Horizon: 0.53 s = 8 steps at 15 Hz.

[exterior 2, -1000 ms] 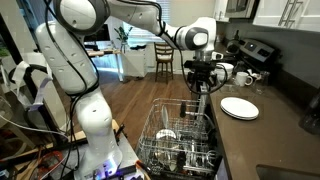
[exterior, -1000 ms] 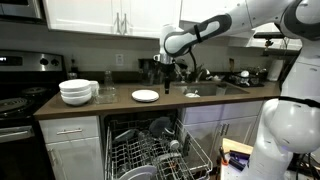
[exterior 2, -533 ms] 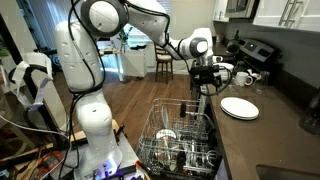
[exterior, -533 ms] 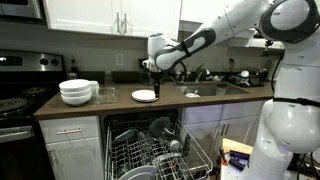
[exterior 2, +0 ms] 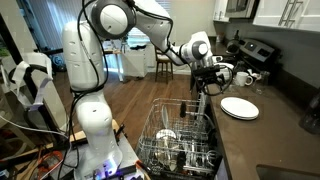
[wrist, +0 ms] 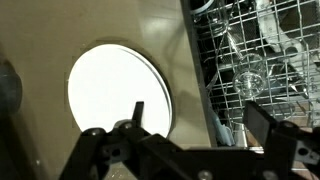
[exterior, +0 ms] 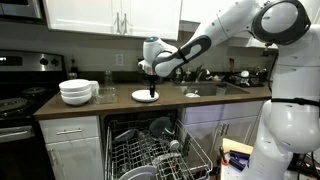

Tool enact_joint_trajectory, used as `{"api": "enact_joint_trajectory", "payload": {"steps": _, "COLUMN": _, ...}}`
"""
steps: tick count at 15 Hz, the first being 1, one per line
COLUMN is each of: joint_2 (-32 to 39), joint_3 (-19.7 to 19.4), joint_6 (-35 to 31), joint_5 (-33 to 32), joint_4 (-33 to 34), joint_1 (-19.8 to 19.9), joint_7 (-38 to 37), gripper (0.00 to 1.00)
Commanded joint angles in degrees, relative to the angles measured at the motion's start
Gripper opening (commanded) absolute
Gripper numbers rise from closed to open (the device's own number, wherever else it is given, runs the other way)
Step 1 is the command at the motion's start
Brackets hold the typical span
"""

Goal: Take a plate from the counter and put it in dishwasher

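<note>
The white Panda arm (exterior: 215, 35) is the largest thing in the exterior views. It has swung left along the counter since a second ago, when its wrist hung nearer the sink, and now reaches over the counter's front edge, beside the plate. The long dark brown counter (exterior: 118, 104) runs across the scene, with the black stove (exterior: 14, 104) at its left end. Below the counter the dishwasher (exterior: 150, 150) stands open with its grey wire racks pulled out, as before; in the wrist view the rack (wrist: 262, 50) fills the right side, beside the counter edge. A stack of white bowls (exterior: 76, 91) sits on the left part of the counter, unmoved.

The plate (exterior: 146, 96) lies flat on the counter, right of the bowls, in the same spot as in the earlier pictures; it also shows in an exterior view (exterior 2: 240, 107). In the wrist view the plate (wrist: 118, 85) lies left of centre.

The gripper (exterior: 149, 89) hangs well above the counter, to the side of the plate. Its fingers are spread wide apart in the wrist view (wrist: 175, 125), holding nothing, and one finger (wrist: 92, 145) overlaps the plate's near edge in the picture. It does not touch the plate.
</note>
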<state>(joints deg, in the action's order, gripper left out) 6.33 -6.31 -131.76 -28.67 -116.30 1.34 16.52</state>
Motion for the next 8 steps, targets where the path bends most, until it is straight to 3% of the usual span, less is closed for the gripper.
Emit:
{"api": "enact_joint_trajectory", "payload": {"steps": 1, "joint_2": 0.3, "joint_3": 0.1, "joint_6": -1.8, "joint_5": -6.1, "joint_4": -0.2, "joint_1": 0.4, "joint_7": -5.2, "gripper": 1.0}}
{"api": "enact_joint_trajectory", "payload": {"steps": 8, "joint_2": 5.1, "joint_3": 0.4, "joint_6": -1.2, "joint_5": -19.3, "joint_4": 4.9, "joint_1": 0.0, "joint_7": -14.3, "gripper": 1.0}}
